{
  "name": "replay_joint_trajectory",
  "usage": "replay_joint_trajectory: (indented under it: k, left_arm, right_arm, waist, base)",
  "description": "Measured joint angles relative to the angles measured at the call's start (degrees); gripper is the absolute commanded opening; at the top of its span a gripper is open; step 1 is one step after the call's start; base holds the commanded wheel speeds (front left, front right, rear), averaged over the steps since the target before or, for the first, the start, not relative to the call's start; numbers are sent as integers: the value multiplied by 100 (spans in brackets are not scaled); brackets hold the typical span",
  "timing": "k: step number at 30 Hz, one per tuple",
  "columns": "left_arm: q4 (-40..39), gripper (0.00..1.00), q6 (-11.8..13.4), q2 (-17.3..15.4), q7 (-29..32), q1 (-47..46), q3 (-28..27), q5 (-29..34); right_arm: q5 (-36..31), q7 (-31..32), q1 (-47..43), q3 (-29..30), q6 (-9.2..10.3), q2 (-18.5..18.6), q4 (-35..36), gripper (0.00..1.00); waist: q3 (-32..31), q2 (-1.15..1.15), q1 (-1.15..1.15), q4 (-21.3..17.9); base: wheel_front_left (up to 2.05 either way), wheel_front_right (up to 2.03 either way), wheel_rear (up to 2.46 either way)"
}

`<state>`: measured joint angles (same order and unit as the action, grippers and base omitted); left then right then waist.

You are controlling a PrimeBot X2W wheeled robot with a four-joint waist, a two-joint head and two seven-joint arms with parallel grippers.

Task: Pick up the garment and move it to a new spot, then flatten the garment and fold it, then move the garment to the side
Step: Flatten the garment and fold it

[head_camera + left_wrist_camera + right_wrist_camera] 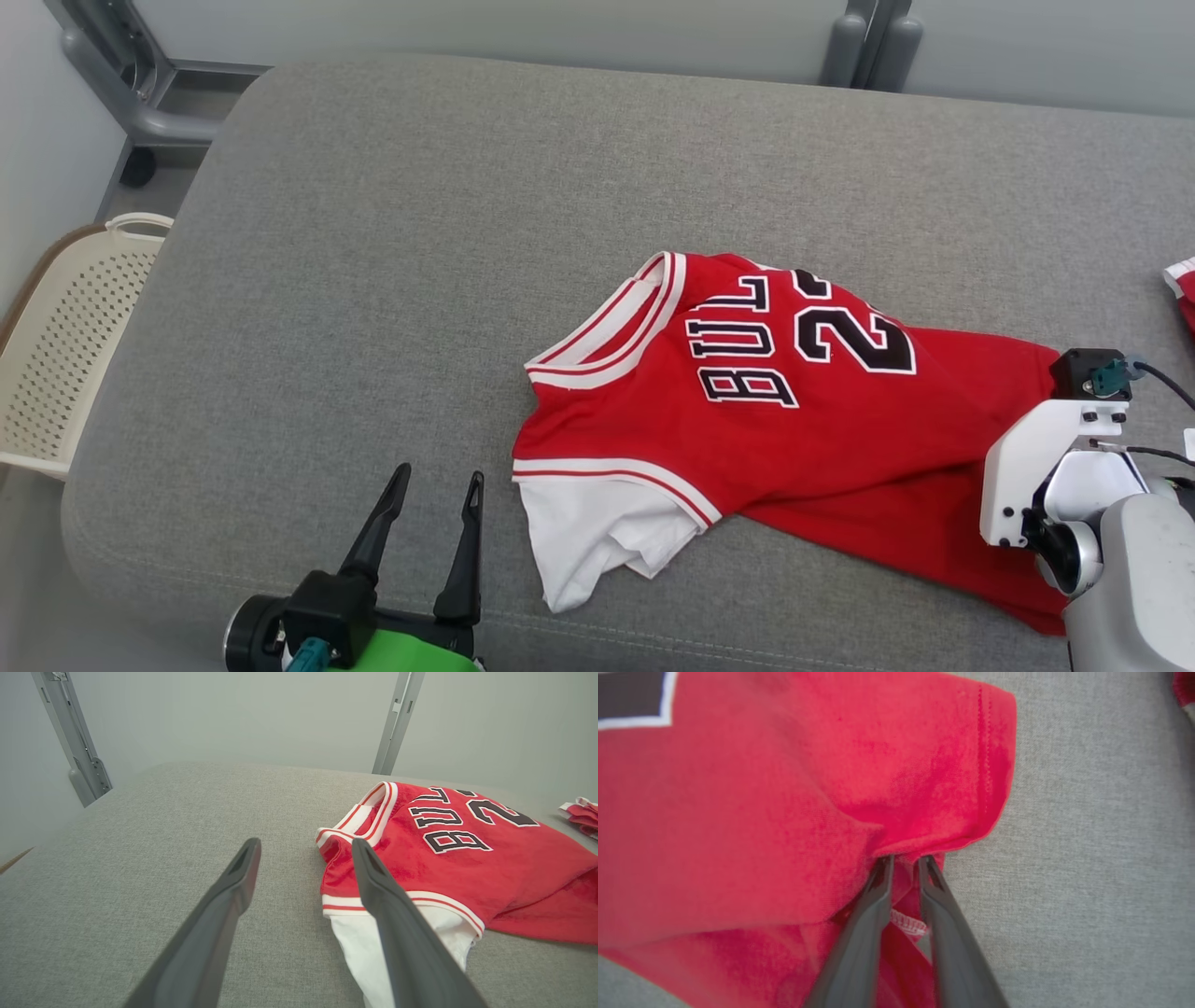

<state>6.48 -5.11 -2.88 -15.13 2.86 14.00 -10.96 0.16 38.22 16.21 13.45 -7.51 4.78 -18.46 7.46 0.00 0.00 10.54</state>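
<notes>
**Pinching the hem, right side**

Left hand spread, idle at the near edge of the grey fabric cushion, beside the white sleeve. Red short-sleeved jersey lies left-to-right, collar left. Right hand pinches its hem end; lift likely starts there.

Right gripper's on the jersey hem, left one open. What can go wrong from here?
1. The right gripper pinches a small fold of the jersey near its hem; it may slip on lifting.
2. The left gripper is open, off the cloth; a one-corner lift may bunch it.
3. Another red garment lies nearby and could snag.
</notes>
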Motion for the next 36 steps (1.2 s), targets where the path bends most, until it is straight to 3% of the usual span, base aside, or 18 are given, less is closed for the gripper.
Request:
replay_joint_trajectory:
  k: [3,8,20,27,34,35,36]
  left_arm:
    - [9,100,0,0,0,1,2,-1]
    - [13,100,5,0,0,9,13,-1]
    - [13,100,8,0,0,140,21,-1]
    - [24,100,8,0,0,215,30,0]
    - [26,100,4,0,0,227,35,20]
    - [23,100,0,0,0,227,33,30]
    - [19,100,0,0,1,227,29,45]
  right_arm:
    - [-41,-3,7,14,0,10,-73,0]
    - [-43,-60,-4,11,0,36,-52,0]
    - [-82,-88,-92,115,0,681,812,0]
    - [80,209,-92,-30,-1,939,1363,0]
    - [223,292,-162,-210,0,1007,1246,0]
    - [216,230,-155,-215,0,977,1203,21]
    - [192,135,-140,-207,-1,944,1145,100]
  waist:
    - [-42,0,0,-2]
    - [-125,0,0,-40]
    - [-339,0,0,-149]
    - [-464,0,0,-182]
    - [-487,0,0,-179]
    - [-478,0,0,-176]
    - [-465,0,0,-174]
  base:
    - [0,0,0]
    - [0,0,0]
    - [0,0,0]
    - [0,0,0]
    - [0,0,0]
    - [0,0,0]
    - [0,0,0]
